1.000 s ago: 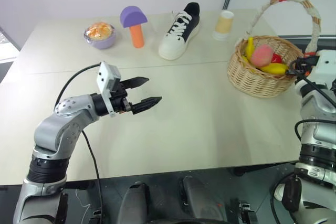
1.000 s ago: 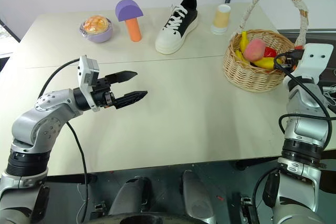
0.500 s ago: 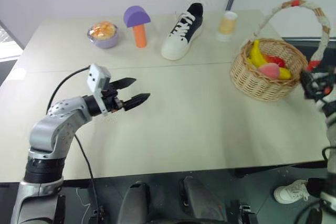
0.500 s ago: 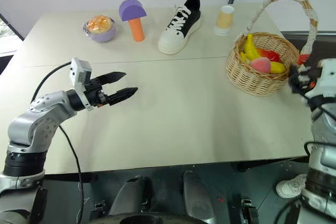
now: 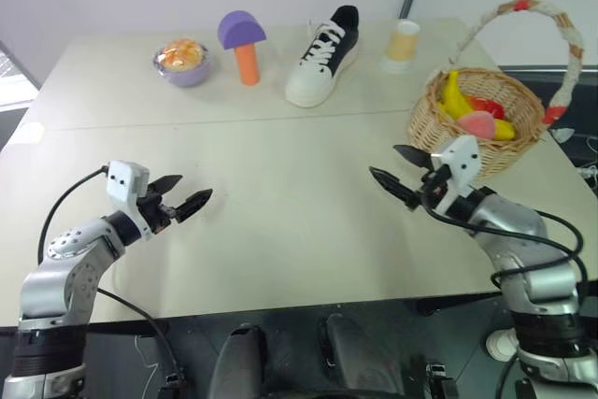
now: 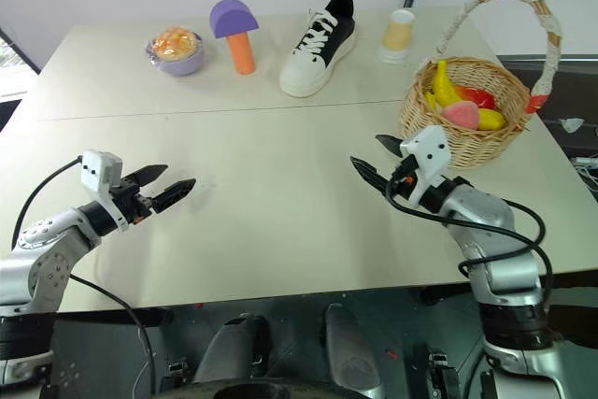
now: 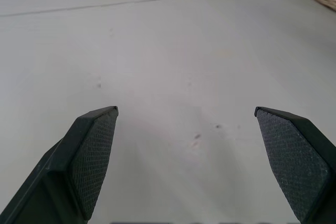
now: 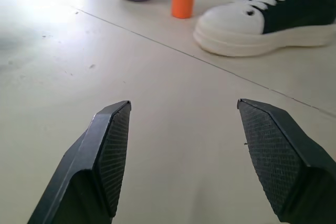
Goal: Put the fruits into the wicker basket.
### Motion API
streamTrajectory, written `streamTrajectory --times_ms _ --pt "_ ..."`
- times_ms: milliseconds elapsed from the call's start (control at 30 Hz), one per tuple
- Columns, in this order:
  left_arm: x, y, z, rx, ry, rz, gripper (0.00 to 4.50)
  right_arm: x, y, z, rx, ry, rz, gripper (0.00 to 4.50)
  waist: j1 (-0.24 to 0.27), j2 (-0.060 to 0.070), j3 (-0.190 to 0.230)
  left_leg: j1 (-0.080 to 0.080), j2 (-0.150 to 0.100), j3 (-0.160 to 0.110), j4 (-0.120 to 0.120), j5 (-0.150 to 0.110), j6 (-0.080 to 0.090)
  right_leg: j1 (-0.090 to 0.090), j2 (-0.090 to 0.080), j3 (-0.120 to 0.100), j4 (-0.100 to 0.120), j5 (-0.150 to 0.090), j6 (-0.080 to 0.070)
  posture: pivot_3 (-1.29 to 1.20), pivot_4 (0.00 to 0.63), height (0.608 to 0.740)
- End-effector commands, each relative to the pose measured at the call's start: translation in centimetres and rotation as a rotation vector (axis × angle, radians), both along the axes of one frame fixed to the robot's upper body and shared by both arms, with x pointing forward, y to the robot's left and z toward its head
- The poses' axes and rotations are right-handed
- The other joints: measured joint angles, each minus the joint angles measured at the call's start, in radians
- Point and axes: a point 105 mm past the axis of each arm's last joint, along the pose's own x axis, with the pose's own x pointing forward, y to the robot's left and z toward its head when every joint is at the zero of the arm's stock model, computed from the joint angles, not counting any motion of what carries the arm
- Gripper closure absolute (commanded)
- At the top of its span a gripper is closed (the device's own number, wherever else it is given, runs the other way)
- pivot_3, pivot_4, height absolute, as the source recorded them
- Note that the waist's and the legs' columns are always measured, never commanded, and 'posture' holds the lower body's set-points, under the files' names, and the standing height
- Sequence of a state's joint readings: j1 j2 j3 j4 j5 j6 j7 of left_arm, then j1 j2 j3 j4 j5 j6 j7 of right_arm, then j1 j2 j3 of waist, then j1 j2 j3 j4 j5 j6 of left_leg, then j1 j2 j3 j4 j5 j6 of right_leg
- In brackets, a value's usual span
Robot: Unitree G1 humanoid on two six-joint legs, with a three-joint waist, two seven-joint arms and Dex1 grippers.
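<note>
Both pincers hover empty over the bench; the fruits lie in the basket.

Nearest, the left pincer (image 5: 184, 192) hangs low over the pale, smooth bench (image 5: 280, 231), its black fingers spread, pointing in towards the middle. The right pincer (image 5: 397, 170) mirrors it from the other side, tips apart, holding nothing, arm bent at the elbow. Just behind it sits the round woven wicker basket (image 5: 448, 137) with a tall arched handle wrapped in white and red. Inside, a curved yellow banana (image 5: 453, 95) runs front to back, beside a round pink peach (image 5: 479, 123). Farthest, a white-and-black shoe (image 5: 320, 44), a cup (image 5: 404, 42), a purple-capped mushroom toy (image 5: 243, 44) and a purple bowl (image 5: 182, 63).
</note>
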State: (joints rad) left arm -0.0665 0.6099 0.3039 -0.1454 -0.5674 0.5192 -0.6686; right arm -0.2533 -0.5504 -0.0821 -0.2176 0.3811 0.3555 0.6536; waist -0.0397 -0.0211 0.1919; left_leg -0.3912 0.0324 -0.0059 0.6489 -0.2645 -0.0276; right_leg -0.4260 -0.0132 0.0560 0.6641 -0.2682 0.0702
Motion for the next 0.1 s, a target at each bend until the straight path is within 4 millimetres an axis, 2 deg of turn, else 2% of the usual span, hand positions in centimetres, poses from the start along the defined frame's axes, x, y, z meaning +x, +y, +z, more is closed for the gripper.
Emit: streamTrajectory --times_ms 33,100 --pt "-0.48 0.3 1.7 0.015 -0.075 0.03 0.0 0.53 0.42 0.48 -0.004 -0.038 0.025 1.13 0.006 0.0 0.0 0.0 0.0 0.0 0.0 0.0 0.0 0.0 0.0 0.0 0.0 0.0 0.0 0.0 0.15 0.74" --pt "-0.78 0.17 1.72 0.006 -0.078 0.029 0.0 0.82 0.47 0.16 -0.012 -0.033 0.034 1.13 0.007 0.0 0.0 0.0 0.0 0.0 0.0 0.0 0.0 0.0 -0.001 0.0 0.0 0.0 0.0 0.0 0.15 0.74"
